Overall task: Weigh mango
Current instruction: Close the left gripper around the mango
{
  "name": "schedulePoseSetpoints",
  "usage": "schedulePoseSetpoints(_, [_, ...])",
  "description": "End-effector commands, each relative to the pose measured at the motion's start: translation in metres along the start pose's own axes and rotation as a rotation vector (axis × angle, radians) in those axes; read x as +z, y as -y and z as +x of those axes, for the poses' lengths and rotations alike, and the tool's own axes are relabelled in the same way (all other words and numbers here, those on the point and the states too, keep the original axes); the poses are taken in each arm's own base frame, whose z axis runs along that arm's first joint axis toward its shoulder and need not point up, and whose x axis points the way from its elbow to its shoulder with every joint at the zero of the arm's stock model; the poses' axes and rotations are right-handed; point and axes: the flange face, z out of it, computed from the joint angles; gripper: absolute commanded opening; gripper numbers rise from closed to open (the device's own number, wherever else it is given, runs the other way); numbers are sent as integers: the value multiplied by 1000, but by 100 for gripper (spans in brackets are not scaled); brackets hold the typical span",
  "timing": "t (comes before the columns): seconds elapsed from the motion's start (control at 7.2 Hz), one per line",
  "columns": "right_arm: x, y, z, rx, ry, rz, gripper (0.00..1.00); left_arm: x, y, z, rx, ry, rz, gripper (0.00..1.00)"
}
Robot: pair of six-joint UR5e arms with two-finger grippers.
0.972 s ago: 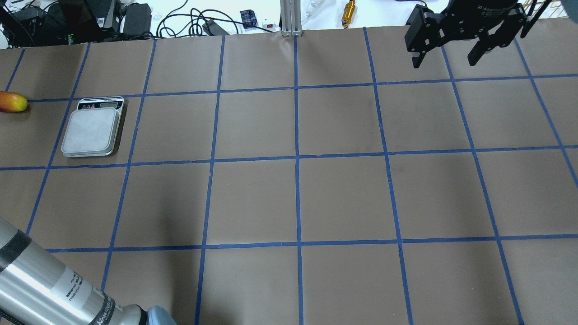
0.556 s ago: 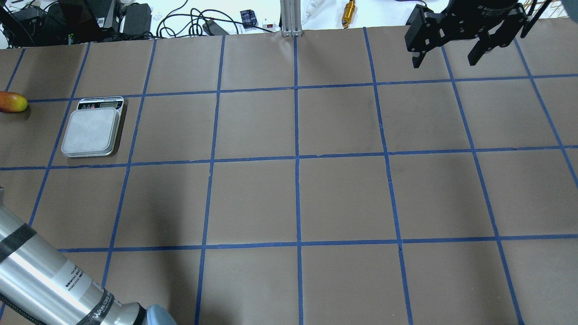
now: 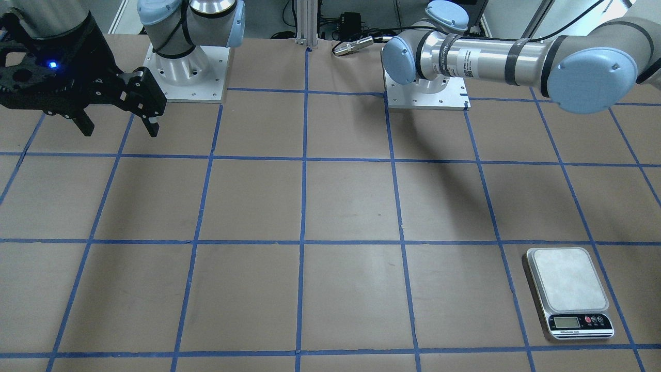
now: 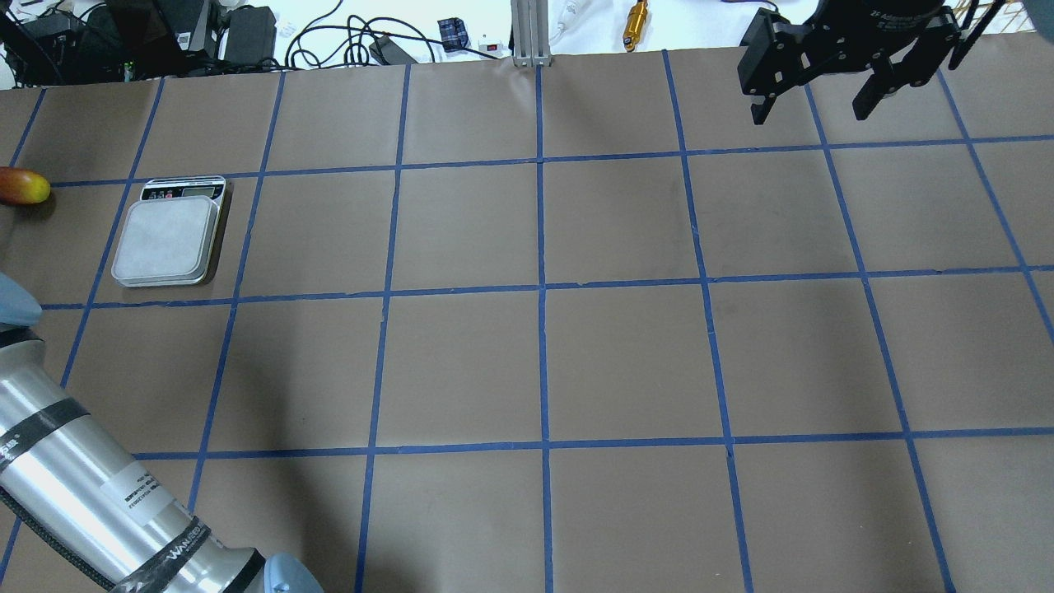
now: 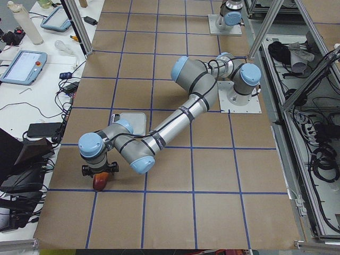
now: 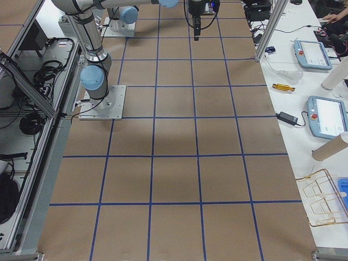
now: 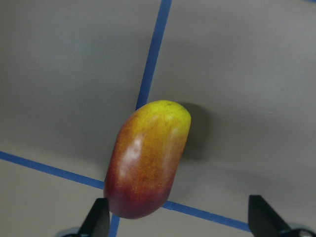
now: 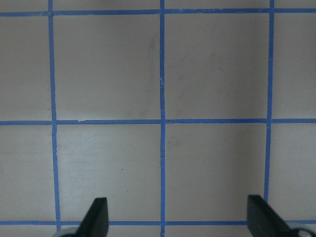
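Note:
The mango lies on the brown paper over a crossing of blue tape lines, yellow end away from the wrist camera. In the overhead view it sits at the far left edge, just left of the scale. My left gripper is open above the mango, which lies nearer its left finger. From the table's left end the left gripper hangs right over the mango. My right gripper is open and empty, high at the far right. The scale's plate holds nothing.
My left arm's silver link crosses the near left corner. Cables, a gold tool and an aluminium post line the far edge. Tablets lie on the bench beyond it.
My left arm's link has swung further up in the overhead view. The mango, the scale and my right gripper have not moved.

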Motion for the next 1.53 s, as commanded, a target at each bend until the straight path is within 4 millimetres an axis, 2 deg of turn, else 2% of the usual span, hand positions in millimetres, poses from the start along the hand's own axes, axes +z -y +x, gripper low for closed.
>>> schedulePoseSetpoints(0.0, [-1,0,0,0,0,1,100,16,-2,-4,59,10,3,100])
schedulePoseSetpoints(1.11, [-1,0,0,0,0,1,100,62,-9,-4,88,58,60,98])
schedulePoseSetpoints(1.25, [0,0,0,0,0,0,100,76,-6,-4,87,64,89,98])
schedulePoseSetpoints(1.39, [0,0,0,0,0,0,100,77,-6,-5,87,70,94,94])
